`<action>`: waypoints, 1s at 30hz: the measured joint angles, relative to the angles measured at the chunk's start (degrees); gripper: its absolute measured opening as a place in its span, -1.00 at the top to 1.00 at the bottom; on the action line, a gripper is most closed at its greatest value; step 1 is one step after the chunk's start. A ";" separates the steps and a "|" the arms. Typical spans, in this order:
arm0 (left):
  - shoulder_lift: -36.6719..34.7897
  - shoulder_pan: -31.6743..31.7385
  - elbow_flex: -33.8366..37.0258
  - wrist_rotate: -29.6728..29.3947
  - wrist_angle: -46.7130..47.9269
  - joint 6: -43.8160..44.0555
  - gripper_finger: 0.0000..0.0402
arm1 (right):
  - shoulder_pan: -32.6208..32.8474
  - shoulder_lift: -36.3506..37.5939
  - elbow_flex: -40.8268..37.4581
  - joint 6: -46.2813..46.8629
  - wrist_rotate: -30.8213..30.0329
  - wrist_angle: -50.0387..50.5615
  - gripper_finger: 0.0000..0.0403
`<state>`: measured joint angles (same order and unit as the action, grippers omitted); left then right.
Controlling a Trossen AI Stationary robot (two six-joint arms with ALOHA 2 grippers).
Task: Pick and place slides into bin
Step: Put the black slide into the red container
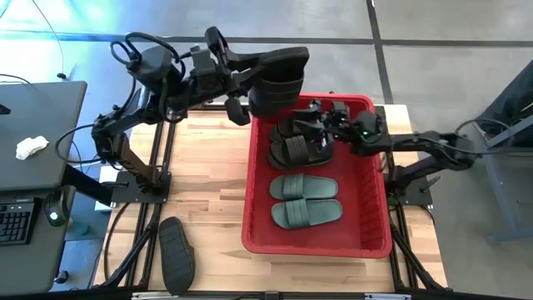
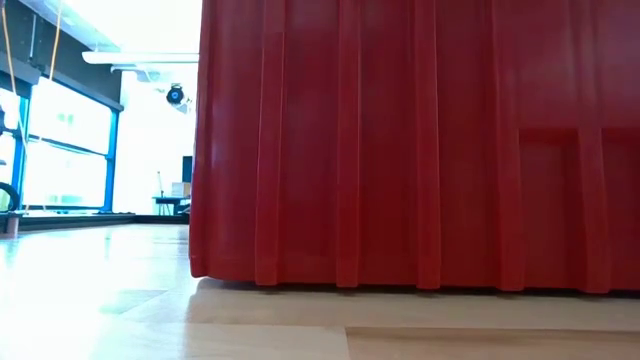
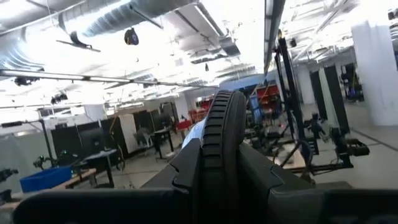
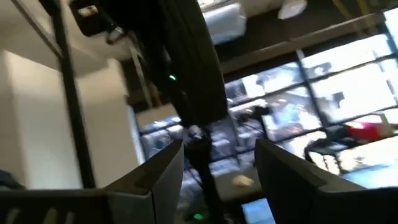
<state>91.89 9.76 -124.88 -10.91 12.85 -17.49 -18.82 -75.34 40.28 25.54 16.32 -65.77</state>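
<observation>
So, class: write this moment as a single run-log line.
left end effector: shut on black slide, raised at bin's far-left corner | right end effector: open, over black pair | green pair: binned | one slide: on table

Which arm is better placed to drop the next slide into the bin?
The left. Its end effector already holds a black slide above the bin rim; the right end effector is open and empty over the bin.

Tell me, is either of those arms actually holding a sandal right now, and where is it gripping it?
Yes. The left gripper is shut on a black slide, pinching it by its ribbed edge, above the red bin's far corner. The right gripper is open and holds nothing.
</observation>
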 joint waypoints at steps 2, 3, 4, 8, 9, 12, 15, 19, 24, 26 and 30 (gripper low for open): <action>0.23 0.00 0.00 -0.05 0.12 0.21 0.72 | -0.34 -3.22 1.53 2.95 2.15 -4.23 0.07; 0.64 0.02 0.00 -0.27 -0.07 0.21 0.72 | -0.46 -4.77 1.98 3.93 3.10 -6.56 0.07; 0.94 0.04 0.00 -0.46 -0.18 0.43 0.72 | -0.56 -6.24 2.11 4.81 3.77 -8.67 0.07; 1.68 0.04 0.08 -0.59 -0.32 1.44 0.72 | -0.62 -11.55 3.12 8.18 2.78 -17.07 0.07; 1.90 0.04 0.00 -0.65 -1.27 1.42 0.72 | -0.62 -12.53 3.91 8.90 2.84 -18.55 0.07; 2.07 0.04 0.00 -0.66 -1.38 1.84 0.72 | -0.42 -15.50 6.35 10.19 4.81 -18.84 0.07; 2.82 0.04 0.00 -0.66 -1.95 2.35 0.72 | 0.39 -17.36 9.72 10.24 6.59 -19.22 0.07; 3.03 0.04 0.02 -0.66 -2.26 2.79 0.72 | 0.98 -18.97 12.99 10.26 6.89 -18.63 0.07; 2.89 0.04 0.02 -0.68 -2.53 2.81 0.71 | 0.98 -19.04 15.40 9.15 7.06 -17.48 0.07; 2.91 0.04 0.02 -0.68 -2.51 2.81 0.71 | 0.95 -19.04 16.41 9.15 7.10 -16.32 0.07; 2.91 0.04 0.02 -0.68 -2.46 2.81 0.71 | 1.25 -19.04 18.28 8.70 7.80 -11.00 0.15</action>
<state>94.80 9.80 -124.86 -11.60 10.39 -14.68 -17.57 -94.39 58.57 34.24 24.12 -76.77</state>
